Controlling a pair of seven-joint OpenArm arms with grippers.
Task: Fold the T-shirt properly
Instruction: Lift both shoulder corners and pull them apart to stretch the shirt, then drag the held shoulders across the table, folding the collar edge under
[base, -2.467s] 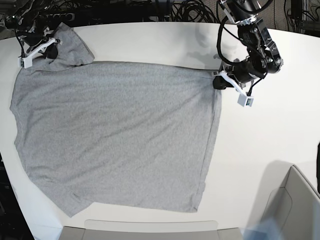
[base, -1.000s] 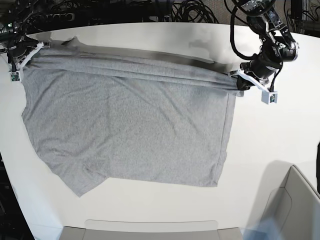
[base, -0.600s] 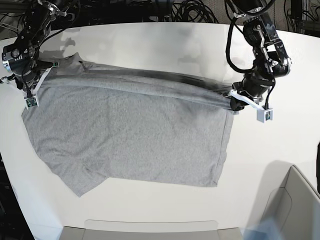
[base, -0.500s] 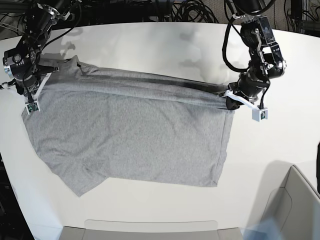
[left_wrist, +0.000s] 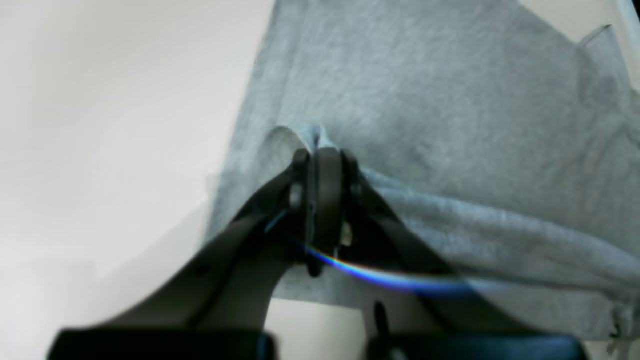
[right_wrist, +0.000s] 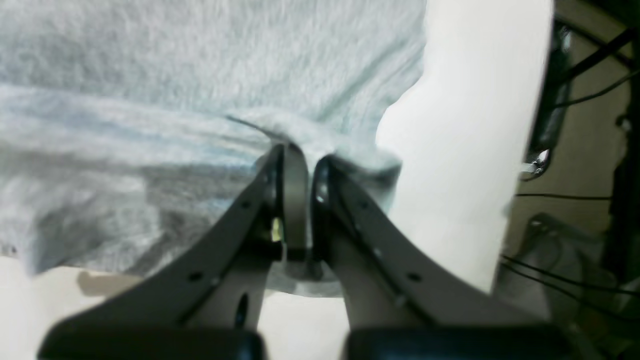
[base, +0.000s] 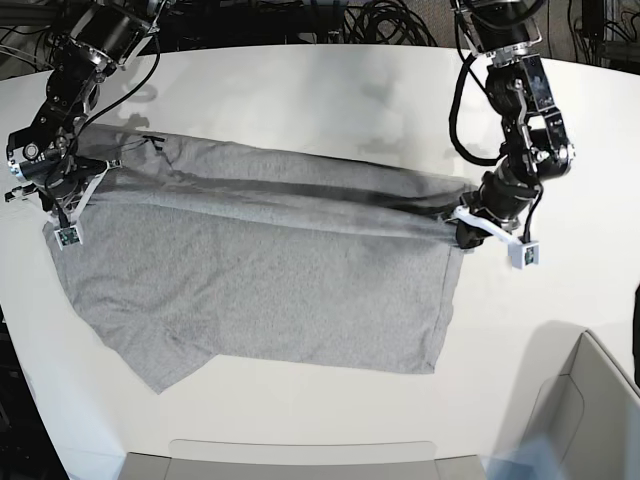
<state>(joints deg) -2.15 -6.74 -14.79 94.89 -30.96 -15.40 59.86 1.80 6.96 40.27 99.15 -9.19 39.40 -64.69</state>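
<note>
Across the middle of the base frame you have one T-shirt (base: 260, 270) lying on the white tabletop (base: 560, 330), its far edge lifted into a long ridge between two grippers. The left gripper (base: 466, 228), at centre right, has its fingers (left_wrist: 325, 195) pinched shut on one corner; the right gripper (base: 62, 205), at centre left, has its fingers (right_wrist: 295, 200) clamped on the other. You appear to be mid-fold, holding that edge up near the far side. Next, bring both corners down together, keeping the cloth taut, then release. Count: one garment, two grippers.
</note>
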